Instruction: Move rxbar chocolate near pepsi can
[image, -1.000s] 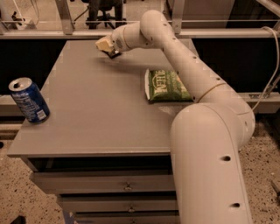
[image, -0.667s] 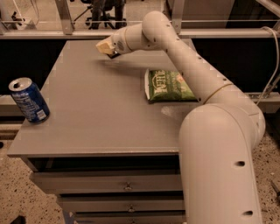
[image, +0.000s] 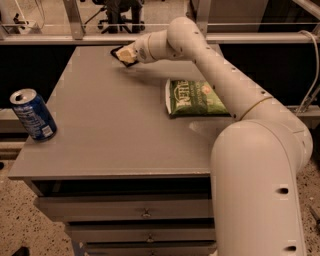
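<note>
**Rxbar chocolate**: black wrapper, at the far back edge of the counter, partly hidden under the tool.

**Tool:** at the bar, touching it or just above. Whether it is apart or clamped on the bar cannot be told.

**Pepsi can**: upright near the left edge, well apart from the bar.

**Green snack bag**: right of centre, beside the arm.

**Risks:**
- A shallow hold on the flat wrapper may let the bar slide off the back edge.
- A hasty approach may knock the can, which stands close to the left edge, off the counter.

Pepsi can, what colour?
The pepsi can is blue, silver-topped, in camera view; the pincer is at the rxbar chocolate, far back.
</note>
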